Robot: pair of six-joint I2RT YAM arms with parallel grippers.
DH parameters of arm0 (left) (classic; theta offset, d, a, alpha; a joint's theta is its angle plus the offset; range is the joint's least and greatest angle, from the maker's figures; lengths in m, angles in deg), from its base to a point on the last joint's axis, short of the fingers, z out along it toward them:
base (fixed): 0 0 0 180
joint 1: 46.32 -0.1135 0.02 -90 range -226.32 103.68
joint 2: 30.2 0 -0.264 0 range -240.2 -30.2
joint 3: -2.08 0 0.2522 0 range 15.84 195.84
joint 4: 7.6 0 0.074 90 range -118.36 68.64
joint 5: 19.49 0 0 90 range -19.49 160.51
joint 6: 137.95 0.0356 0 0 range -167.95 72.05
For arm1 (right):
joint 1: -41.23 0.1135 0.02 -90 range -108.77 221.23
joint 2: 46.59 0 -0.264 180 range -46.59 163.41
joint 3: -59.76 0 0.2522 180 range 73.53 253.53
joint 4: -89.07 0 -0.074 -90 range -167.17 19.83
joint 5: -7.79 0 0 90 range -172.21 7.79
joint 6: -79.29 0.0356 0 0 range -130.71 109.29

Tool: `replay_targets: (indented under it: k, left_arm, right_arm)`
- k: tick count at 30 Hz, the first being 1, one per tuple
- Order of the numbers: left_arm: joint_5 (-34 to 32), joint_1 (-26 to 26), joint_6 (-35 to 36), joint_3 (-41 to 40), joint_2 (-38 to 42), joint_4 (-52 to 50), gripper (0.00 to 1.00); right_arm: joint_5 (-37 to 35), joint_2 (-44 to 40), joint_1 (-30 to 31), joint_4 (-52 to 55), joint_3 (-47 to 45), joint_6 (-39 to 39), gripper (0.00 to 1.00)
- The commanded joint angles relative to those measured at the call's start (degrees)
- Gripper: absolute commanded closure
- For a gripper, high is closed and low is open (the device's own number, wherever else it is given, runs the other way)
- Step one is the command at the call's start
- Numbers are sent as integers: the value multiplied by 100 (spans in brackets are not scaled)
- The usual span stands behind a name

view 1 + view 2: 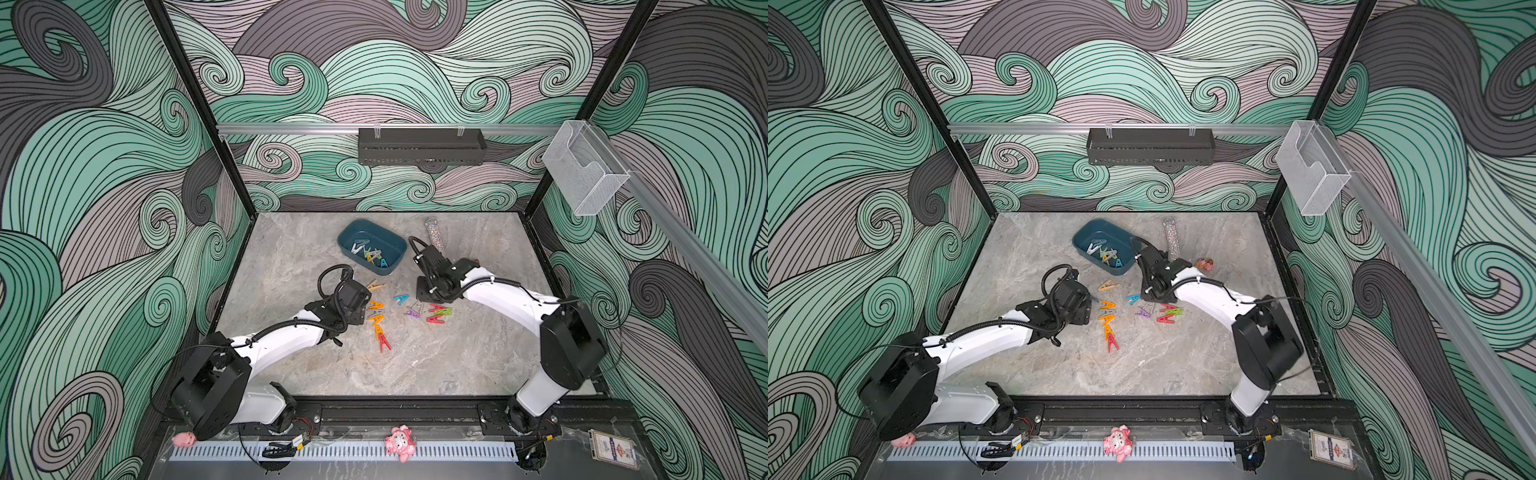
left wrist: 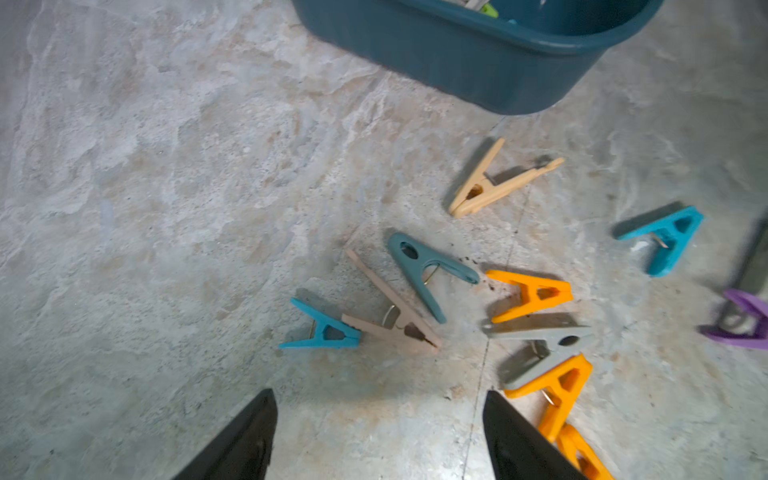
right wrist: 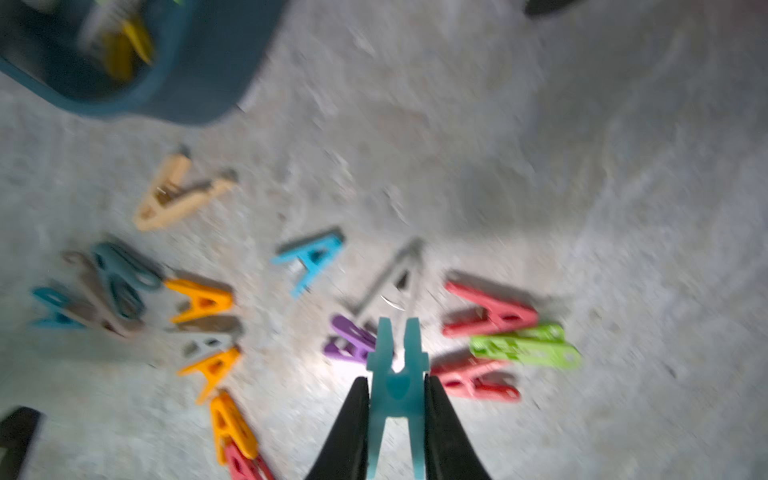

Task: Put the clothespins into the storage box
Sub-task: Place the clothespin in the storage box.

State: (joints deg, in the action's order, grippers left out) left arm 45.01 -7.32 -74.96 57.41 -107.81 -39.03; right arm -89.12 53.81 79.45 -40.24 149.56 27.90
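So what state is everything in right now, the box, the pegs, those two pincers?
Dark teal plastic storage box, upright, open-topped, several clothespins inside.
Small teal plastic clothespin, gripped between the right jaws.
Right jaws, shut on it.
Left jaws, open, holding nothing.
Other coloured plastic clothespins, lying loose on the grey stone-look table.

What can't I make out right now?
- Clothespins in storage box: count unclear; tiny in both top views, rim-cut in left wrist, blurred in right wrist.
- Right tool gripping teal clothespin: hidden under its wrist in top views.
- Left tool: barely visible beneath its wrist in top views.
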Motion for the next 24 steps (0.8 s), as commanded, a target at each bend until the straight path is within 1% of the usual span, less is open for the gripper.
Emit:
replay_targets:
  k: [1, 7, 11, 13, 14, 16, 18, 21, 24]
  left_arm:
    - [-261, -166, -600, 268, -180, -765, 20]
    - [187, -340, -933, 298, -220, -1064, 20]
    - [461, -481, -967, 293, -218, -1138, 20]
    - [857, -632, -933, 244, -124, -1053, 20]
    - [994, -688, -924, 211, -56, -1014, 20]
    - [1272, -831, -863, 113, 125, -861, 20]
    - [1535, -1012, -850, 65, 275, -785, 20]
    - [2261, -1533, -888, -3, 459, -654, 20]
    - [2960, -2047, -934, -23, 569, -579, 21]
  right_arm:
    - [39, 655, 50, -153, 971, -264, 77]
    - [65, 2035, 54, -65, 2854, -770, 76]
    - [155, 2829, 2, 119, 3795, -997, 76]
    - [191, 3072, -32, 238, 4098, -1022, 75]
    - [198, 3113, -39, 240, 4157, -1040, 72]
    - [193, 3144, -59, 262, 4265, -1098, 58]
    - [255, 3098, -60, 289, 4327, -1194, 47]
    - [274, 2862, -54, 430, 4322, -1319, 44]
    - [221, 2372, -51, 448, 3937, -1348, 43]
